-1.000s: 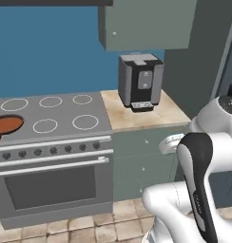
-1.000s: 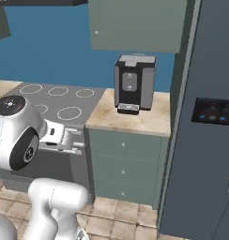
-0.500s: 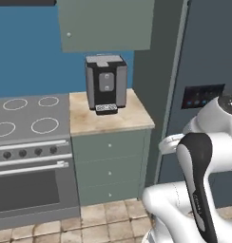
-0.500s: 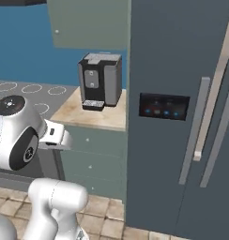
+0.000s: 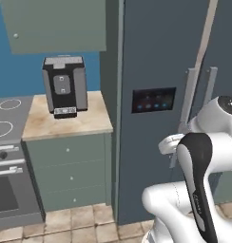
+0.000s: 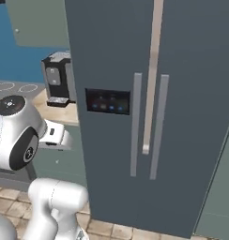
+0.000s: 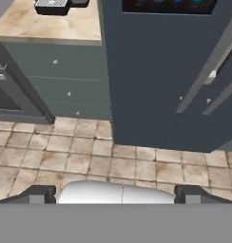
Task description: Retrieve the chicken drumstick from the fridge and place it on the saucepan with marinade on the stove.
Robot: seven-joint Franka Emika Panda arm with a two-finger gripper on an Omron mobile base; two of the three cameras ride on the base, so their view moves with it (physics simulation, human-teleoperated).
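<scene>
The fridge [image 5: 156, 57] is a tall dark blue-grey unit straight ahead of me, both doors shut. Its two grey bar handles [image 6: 136, 124] stand side by side at the middle, and a dark control panel [image 6: 108, 101] sits on the left door. The hand view shows the fridge [image 7: 151, 71] from low down, above the floor tiles. My gripper [image 7: 116, 195] is open, its fingertips [image 7: 39, 194] wide apart, nothing between them, well short of the fridge. A corner of the stove [image 5: 4, 123] shows at the far left. The chicken drumstick, the saucepan and the marinade are out of view.
A black coffee machine [image 5: 64, 85] stands on a beige counter [image 5: 65, 126] between stove and fridge. Pale green drawers [image 5: 70, 166] sit below it and a wall cabinet [image 5: 56, 23] hangs above. Beige floor tiles [image 7: 89, 161] lie in front of the fridge.
The base has driven to the right, so the whole scene slid left: the saucepan left the pictures, the stove all but a corner, and the fridge came in front. The gripper stayed open.
</scene>
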